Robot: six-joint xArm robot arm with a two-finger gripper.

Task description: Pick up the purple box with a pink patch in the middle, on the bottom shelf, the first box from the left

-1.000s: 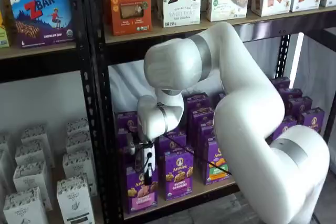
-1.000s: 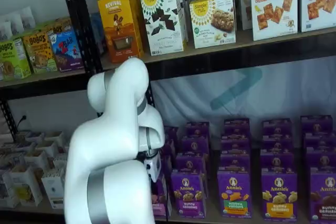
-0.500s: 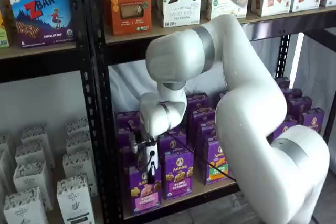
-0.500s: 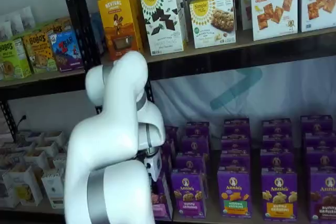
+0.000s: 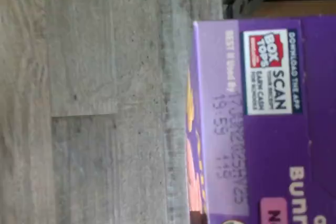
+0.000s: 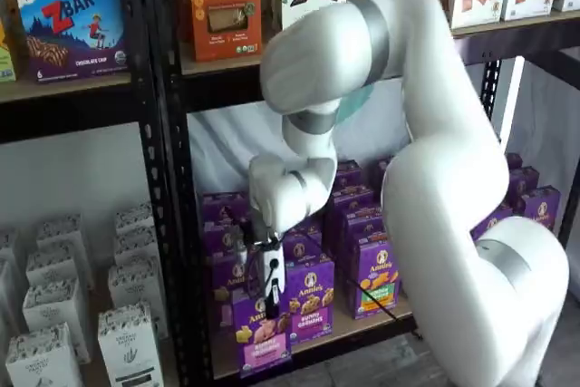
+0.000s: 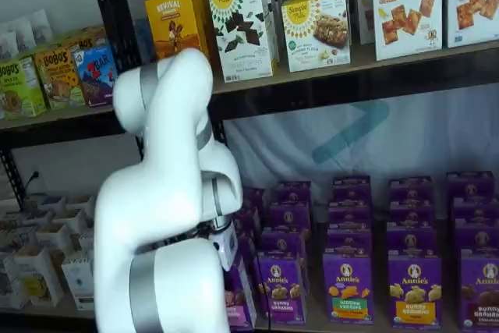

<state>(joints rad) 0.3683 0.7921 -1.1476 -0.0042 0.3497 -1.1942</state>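
Note:
My gripper (image 6: 271, 298) hangs from the white wrist with its black fingers shut on the top of the purple box (image 6: 263, 338). The carton's pink patch with tan snack pieces faces forward. It is held at the front left of the bottom shelf (image 6: 355, 331), past the front row of cartons. In a shelf view the arm covers the gripper, and only a strip of the purple box (image 7: 237, 306) shows beside it. The wrist view shows the purple box (image 5: 273, 129) from above, with its Box Tops label, over grey floor.
More purple Annie's cartons (image 6: 310, 298) stand in rows right of and behind the held one. A black perforated upright (image 6: 172, 224) rises close on its left. White cartons (image 6: 127, 333) fill the neighbouring rack. The higher board (image 6: 272, 56) carries orange and white boxes.
The purple box has come forward and slightly right, off the front row, with the gripper still shut on it. The arm's elbow has risen toward the higher board.

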